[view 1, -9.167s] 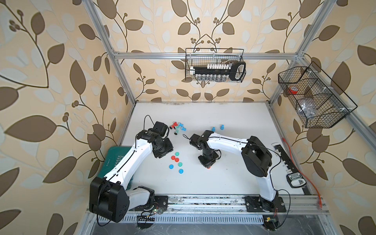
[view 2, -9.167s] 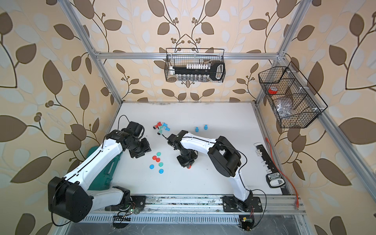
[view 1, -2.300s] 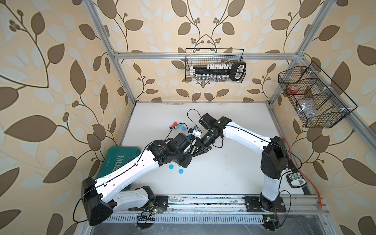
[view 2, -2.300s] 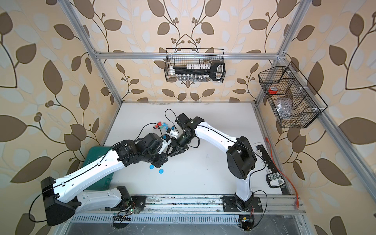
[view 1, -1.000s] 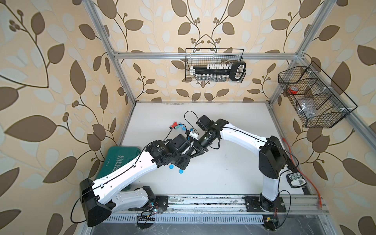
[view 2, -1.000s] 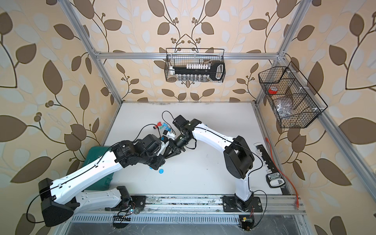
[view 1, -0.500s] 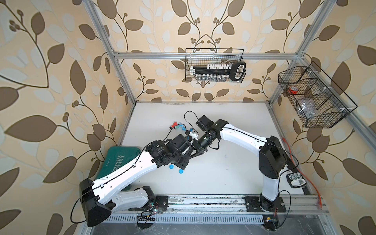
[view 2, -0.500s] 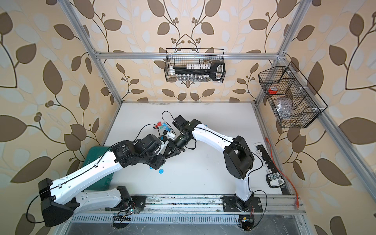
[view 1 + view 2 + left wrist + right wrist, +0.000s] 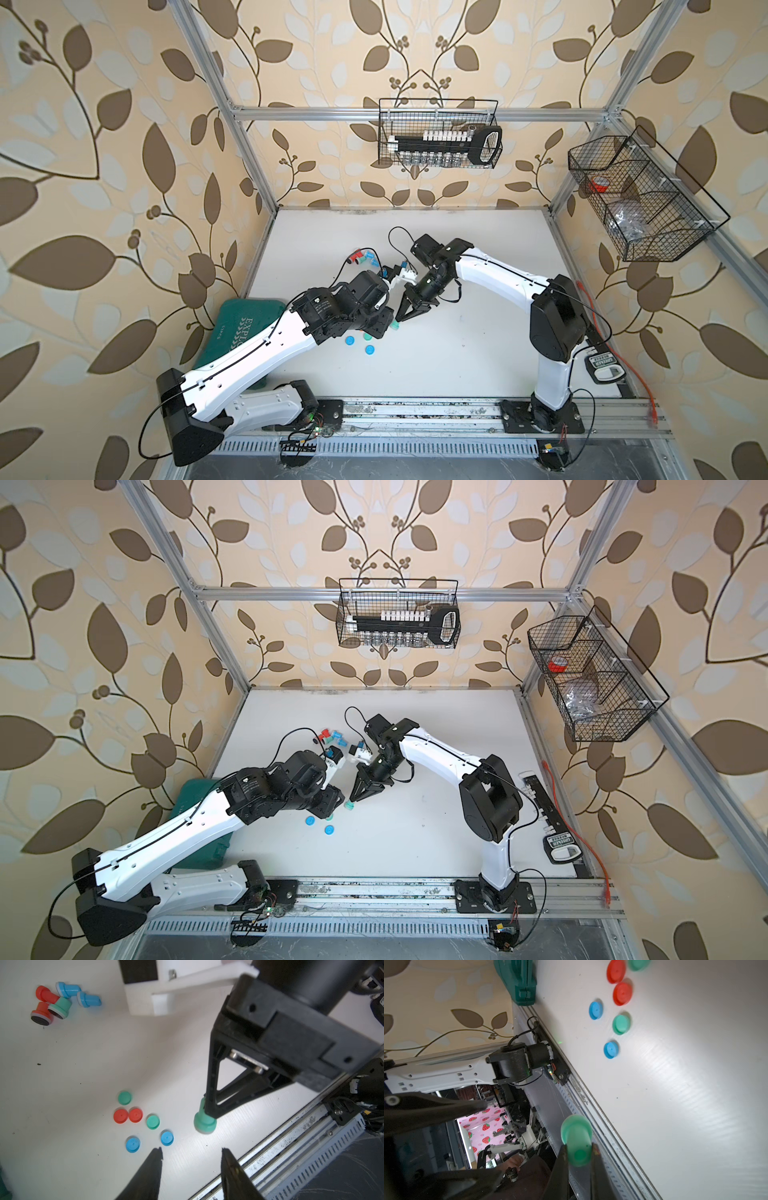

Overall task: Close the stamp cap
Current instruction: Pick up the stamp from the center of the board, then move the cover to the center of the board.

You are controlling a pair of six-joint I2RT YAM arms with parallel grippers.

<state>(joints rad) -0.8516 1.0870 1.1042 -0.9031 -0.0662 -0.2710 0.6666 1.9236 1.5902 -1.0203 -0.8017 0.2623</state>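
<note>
Tan wallpaper with brown leaves lines the walls around a smooth, faintly glossy white tabletop. A scuffed metal rail runs along the table's front edge.

My right gripper is clamped on the narrow stem of the green plastic stamp. The stamp is a round peg that flares to a wide, disc-shaped foot pointing away from my wrist. In both top views it sits at the tip of my black triangular fingers, a little to my left of the table's middle. In the left wrist view the foot shows a pale rim at its very end. Whether a cap covers it, I cannot tell.

My left gripper is near the stamp but not touching it. Its two tapered black fingertips are spread apart with nothing between them.

Six flat round plastic caps lie loose on the table close by: two green, two blue, and two red side by side. Farther back, a heap of five loose stamps in red, blue and green lies on its sides, with pale rings at the wide ends.
</note>
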